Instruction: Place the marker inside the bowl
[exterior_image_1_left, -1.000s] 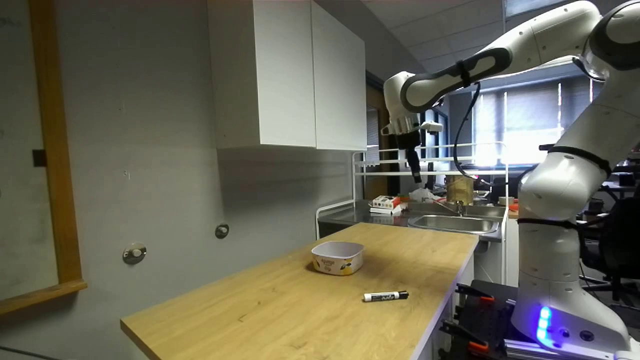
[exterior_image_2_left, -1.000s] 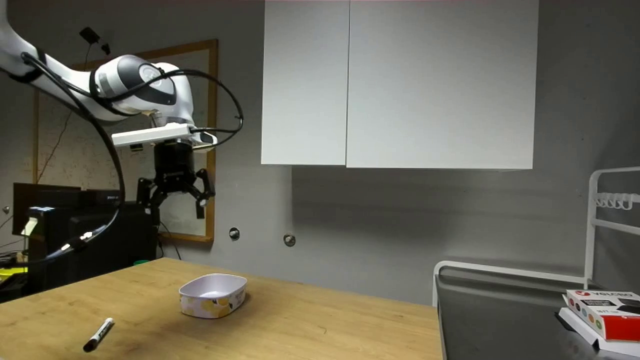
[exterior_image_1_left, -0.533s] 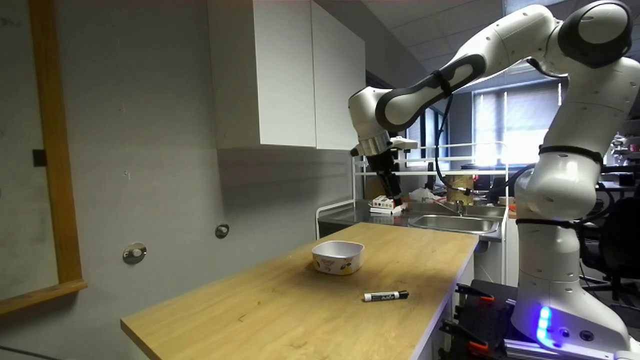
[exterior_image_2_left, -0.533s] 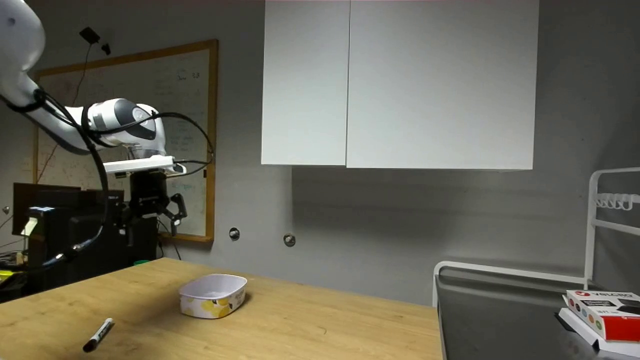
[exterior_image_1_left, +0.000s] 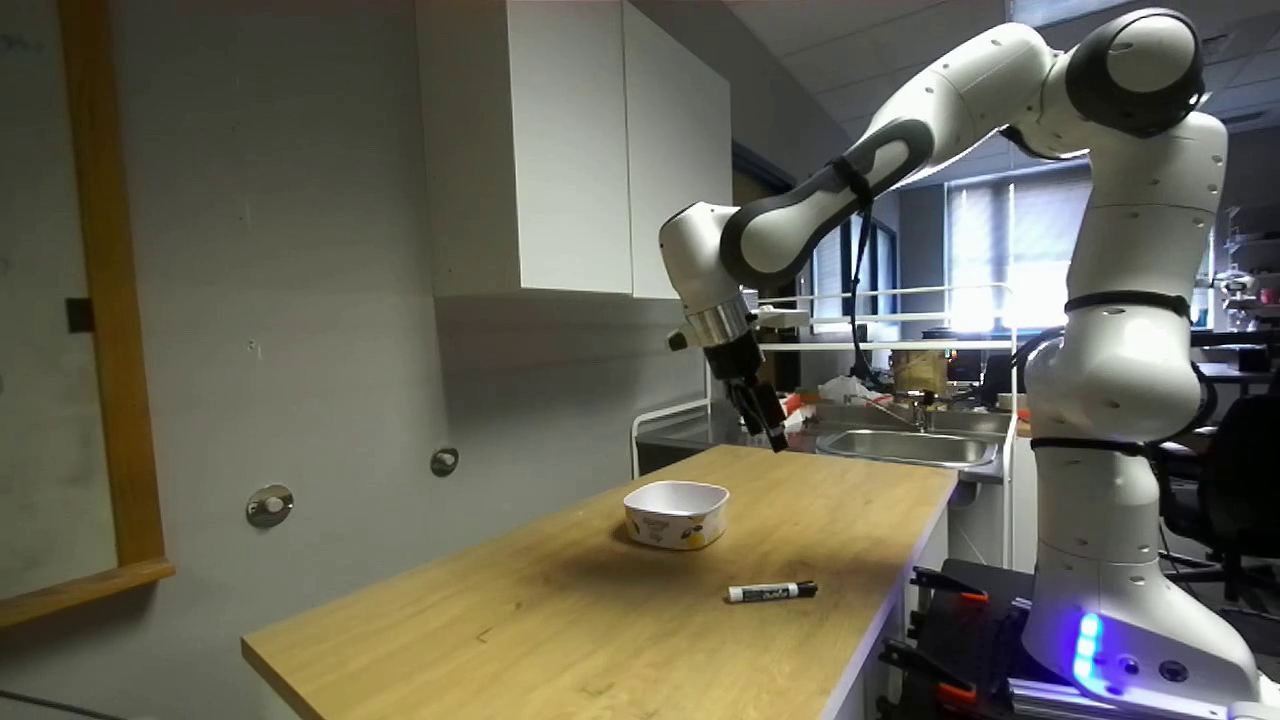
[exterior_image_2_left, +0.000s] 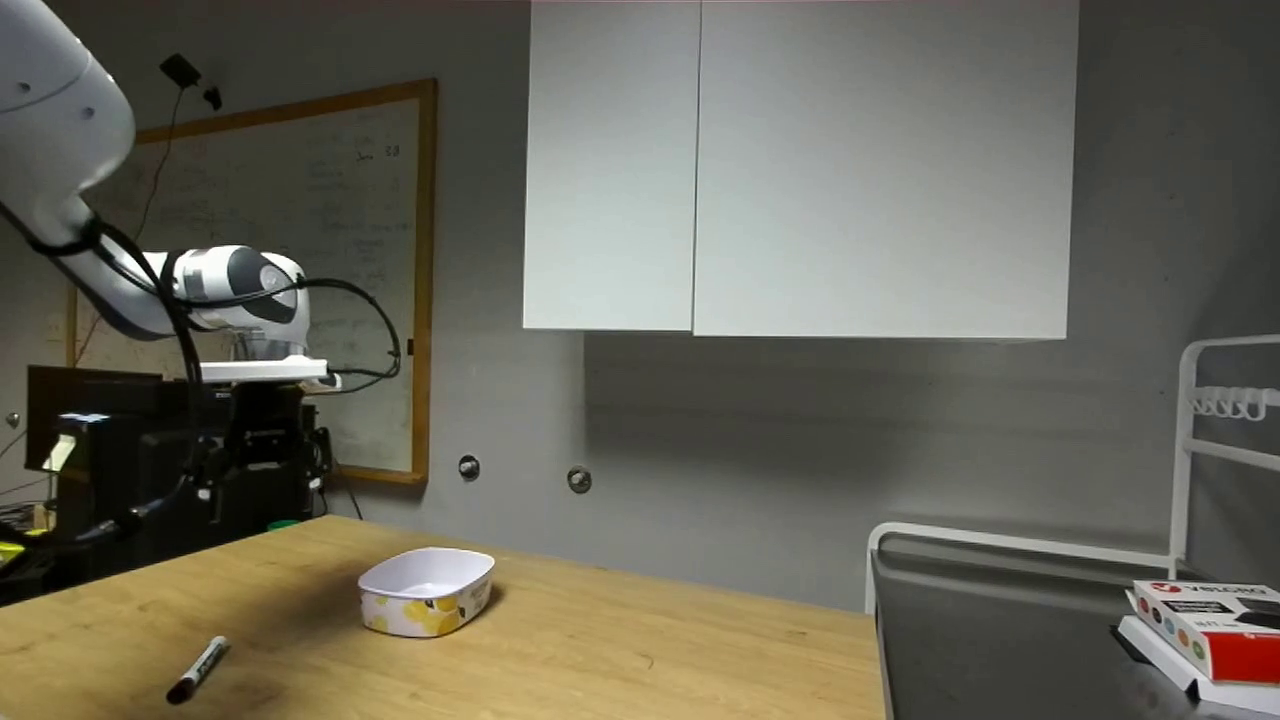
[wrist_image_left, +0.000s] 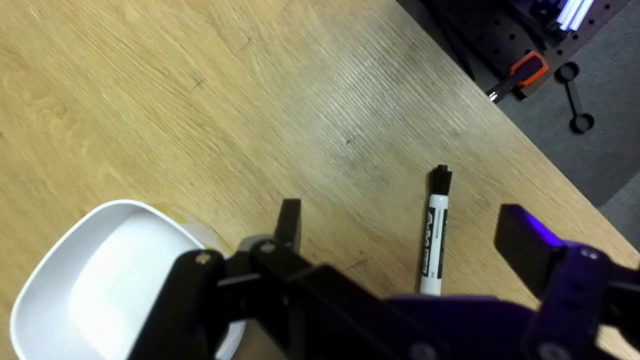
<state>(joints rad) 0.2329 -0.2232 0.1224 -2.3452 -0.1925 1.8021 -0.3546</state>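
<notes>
The marker has a white barrel, black label and black cap. It lies on the wooden table in both exterior views (exterior_image_1_left: 771, 592) (exterior_image_2_left: 198, 670). The bowl is low, whitish with yellow fruit print and rounded corners. It stands upright on the table in both exterior views (exterior_image_1_left: 676, 518) (exterior_image_2_left: 427, 600). My gripper (exterior_image_1_left: 765, 425) (exterior_image_2_left: 262, 480) is open and empty, well above the table. In the wrist view, the marker (wrist_image_left: 435, 235) shows below and between the spread fingers (wrist_image_left: 402, 215), its rear end hidden by the gripper. The bowl (wrist_image_left: 125, 270) is at lower left, partly covered by a finger.
White wall cabinets (exterior_image_1_left: 625, 150) (exterior_image_2_left: 800, 170) hang over the table's wall side. A metal counter with a sink (exterior_image_1_left: 905, 447) and a box (exterior_image_2_left: 1215, 620) adjoins the table's far end. Clamps (exterior_image_1_left: 950, 690) sit by the robot base, beside the table (exterior_image_1_left: 560, 620) edge.
The arm has come down, and my gripper has moved lower and to the left in both exterior views, staying open. The marker and bowl have not moved.
</notes>
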